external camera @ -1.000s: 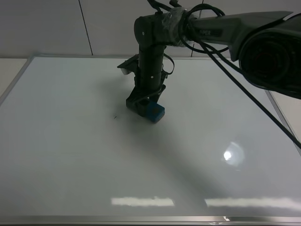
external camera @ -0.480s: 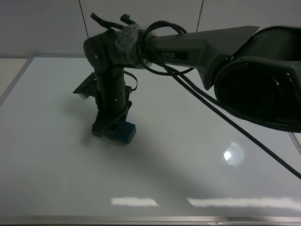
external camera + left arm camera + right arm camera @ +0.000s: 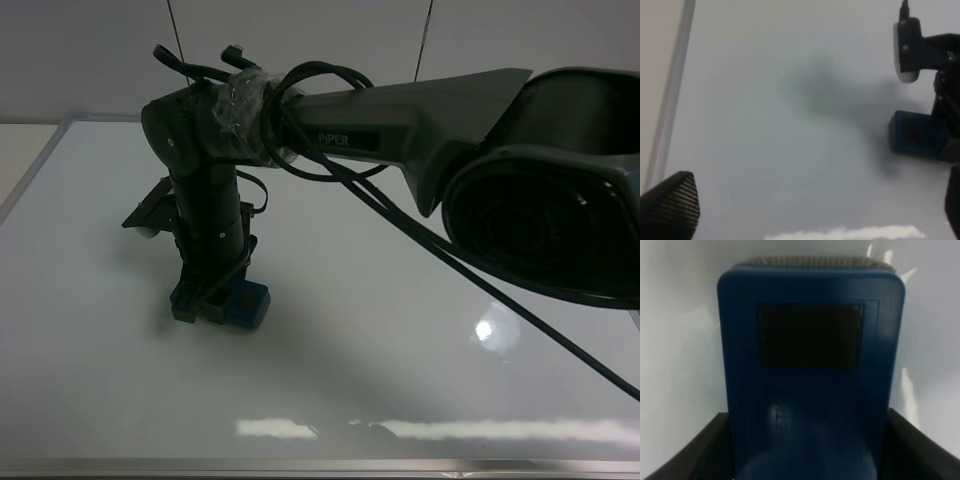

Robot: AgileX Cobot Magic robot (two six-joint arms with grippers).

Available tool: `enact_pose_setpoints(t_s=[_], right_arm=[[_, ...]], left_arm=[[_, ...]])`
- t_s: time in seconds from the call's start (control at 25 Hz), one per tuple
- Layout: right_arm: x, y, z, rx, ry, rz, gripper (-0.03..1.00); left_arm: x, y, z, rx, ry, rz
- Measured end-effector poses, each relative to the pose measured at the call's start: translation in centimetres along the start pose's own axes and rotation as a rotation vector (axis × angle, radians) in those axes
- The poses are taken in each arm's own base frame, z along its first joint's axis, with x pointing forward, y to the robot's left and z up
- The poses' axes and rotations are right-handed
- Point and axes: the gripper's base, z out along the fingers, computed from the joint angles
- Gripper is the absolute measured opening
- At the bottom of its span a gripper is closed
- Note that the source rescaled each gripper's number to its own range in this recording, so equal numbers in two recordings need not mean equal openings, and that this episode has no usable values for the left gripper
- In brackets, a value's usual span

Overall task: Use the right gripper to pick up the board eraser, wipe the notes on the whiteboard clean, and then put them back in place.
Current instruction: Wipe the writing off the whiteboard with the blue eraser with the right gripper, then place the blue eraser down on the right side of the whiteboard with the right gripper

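My right gripper [image 3: 215, 298] reaches across to the left part of the whiteboard [image 3: 400, 300] and is shut on the teal-blue board eraser [image 3: 247, 305], which is pressed flat on the board. In the right wrist view the eraser [image 3: 810, 375] fills the frame between the two fingers [image 3: 685, 455], one dark patch showing. The left wrist view shows the eraser [image 3: 915, 134] at its right side, with the right gripper over it. No notes show on the board. One fingertip [image 3: 670, 205] of my left gripper shows in the left wrist view, over the board near its silver frame [image 3: 670, 100].
The board's silver frame runs along the left edge [image 3: 30, 170] and the near edge [image 3: 300, 466]. The right arm's thick body [image 3: 540, 190] and black cables [image 3: 430, 240] hang over the right half of the board. A grey wall stands behind.
My right gripper has slid the eraser left and toward the near edge across the board. A small dark mark seen a second ago no longer shows.
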Motion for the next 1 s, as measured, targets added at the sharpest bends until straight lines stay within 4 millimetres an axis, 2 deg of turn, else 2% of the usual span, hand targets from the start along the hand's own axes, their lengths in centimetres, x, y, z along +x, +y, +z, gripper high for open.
enact_pose_setpoints(t_s=[0.16, 0.32, 0.56, 0.84, 1.0], right_arm=[[0.0, 0.1, -0.2, -0.009, 0.0, 0.071, 0.0], [0.4, -0.3, -1.6, 0.025, 0.0, 0.167, 0.0], [1.8, -2.5, -7.2, 0.144, -0.087, 0.332, 0.0], [3.5, -4.3, -11.6, 0.223, -0.164, 0.449, 0.0], [5.6, -5.3, -13.0, 0.235, -0.162, 0.507, 0.0]], left_arm=[[0.0, 0.0, 0.0, 0.0, 0.0, 0.0], [0.0, 0.0, 0.0, 0.0, 0.0, 0.0], [0.0, 0.0, 0.0, 0.0, 0.0, 0.0], [0.0, 0.0, 0.0, 0.0, 0.0, 0.0], [0.0, 0.0, 0.0, 0.0, 0.0, 0.0]])
